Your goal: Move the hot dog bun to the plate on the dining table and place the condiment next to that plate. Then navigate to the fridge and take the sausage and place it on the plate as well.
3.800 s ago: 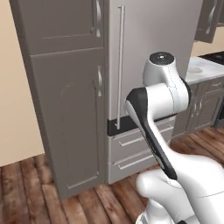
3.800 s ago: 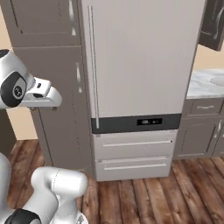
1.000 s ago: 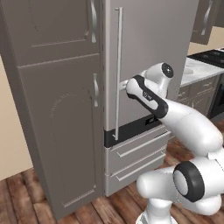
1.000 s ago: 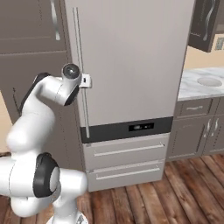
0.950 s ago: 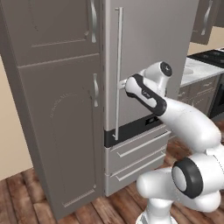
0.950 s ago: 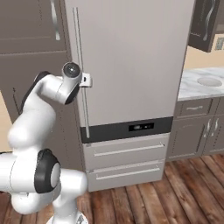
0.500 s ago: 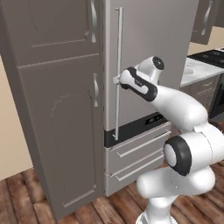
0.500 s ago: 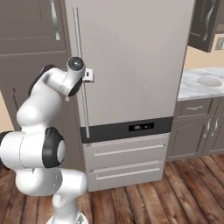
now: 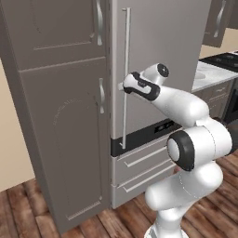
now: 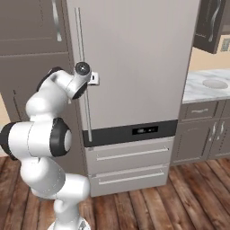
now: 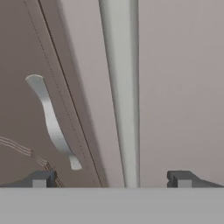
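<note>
My gripper (image 11: 111, 179) stands released, straddling the fridge handle (image 11: 120, 87); I'd ease forward until the bar sits deep between the fingertips (image 11: 41, 179), then clench.

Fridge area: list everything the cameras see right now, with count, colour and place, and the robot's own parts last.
Fridge: one, light grey, door shut, centre.
Fridge handle: one, long silver bar, door's left edge.
Fridge drawers: two, grey, below the dark display strip.
Tall cabinet: one, grey-brown, left of the fridge.
Cabinet handles: two, curved silver.
Counter: one, pale marble, right of the fridge.
Floor: brown wood planks.
Gripper: one, dark fingertips, open, straddling the fridge handle.
</note>
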